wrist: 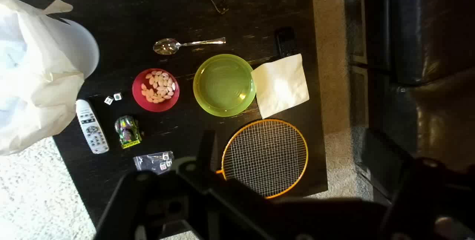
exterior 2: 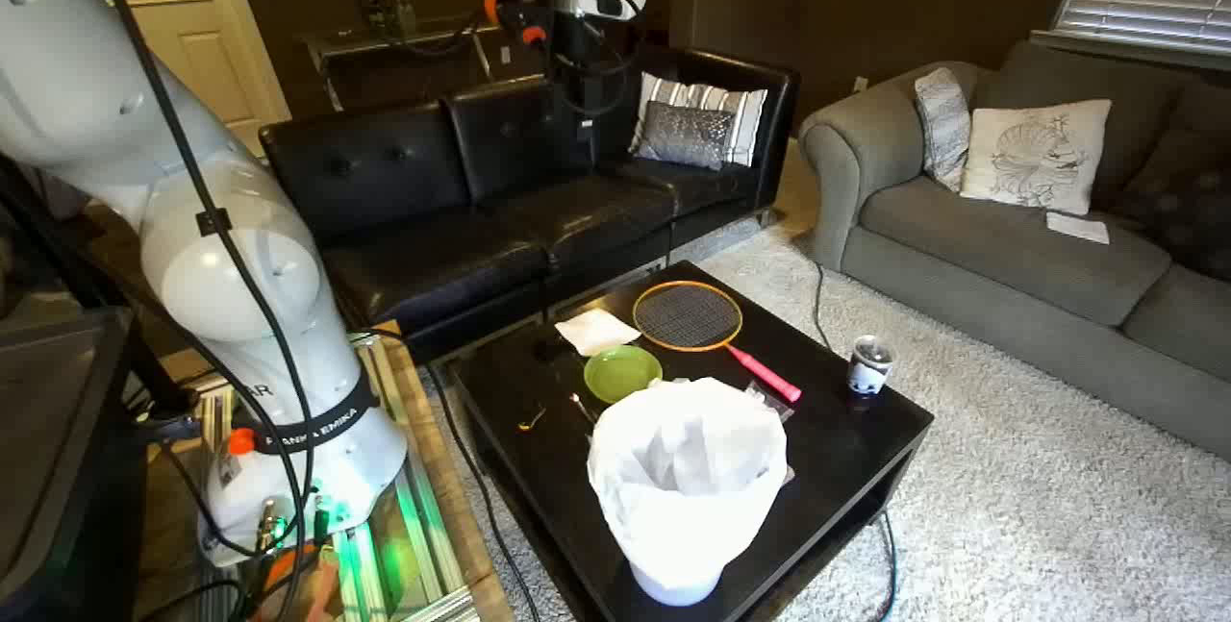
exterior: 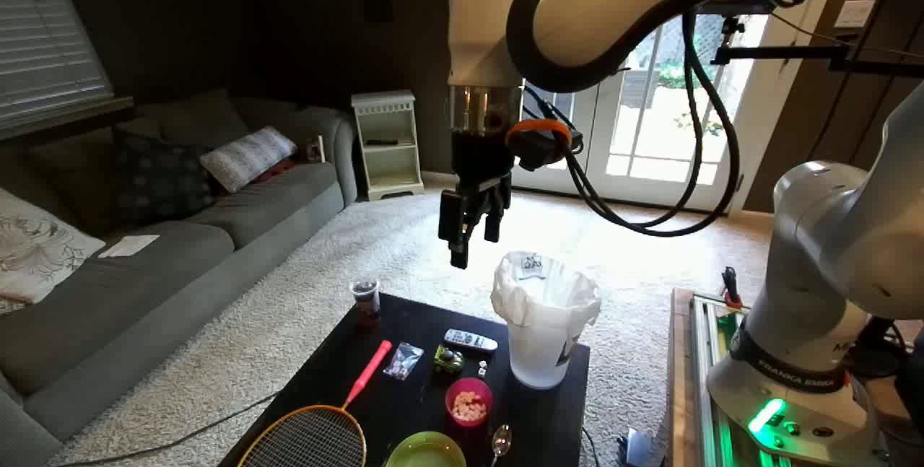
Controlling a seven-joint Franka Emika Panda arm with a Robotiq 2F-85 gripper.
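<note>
My black gripper (exterior: pixel 476 245) hangs high above the dark coffee table, jaws wide apart and nothing between them. In the wrist view the fingers spread around the orange-rimmed racket (wrist: pixel 265 156), which lies well below and untouched; its handle is hidden there by the left finger (wrist: pixel 207 145). Near it lie a green plate (wrist: pixel 224 85), a cream napkin (wrist: pixel 280 86) and a pink bowl (wrist: pixel 136 91) of pale oval pieces. A spoon (wrist: pixel 167 46), a toy car (wrist: pixel 128 130), a bag with dice (wrist: pixel 150 162), two loose dice (wrist: pixel 117 96) and a grey remote (wrist: pixel 92 128) are scattered around.
A tall white bin (exterior 2: pixel 673 526) with a liner stands on the table (exterior 2: pixel 827 478). A lidded cup (exterior: pixel 367 297) is by a far corner. A dark handset-like object (wrist: pixel 285 41) and a small clip-like item (wrist: pixel 215 0) lie there too. Sofas (exterior 2: pixel 577 209) stand around the table.
</note>
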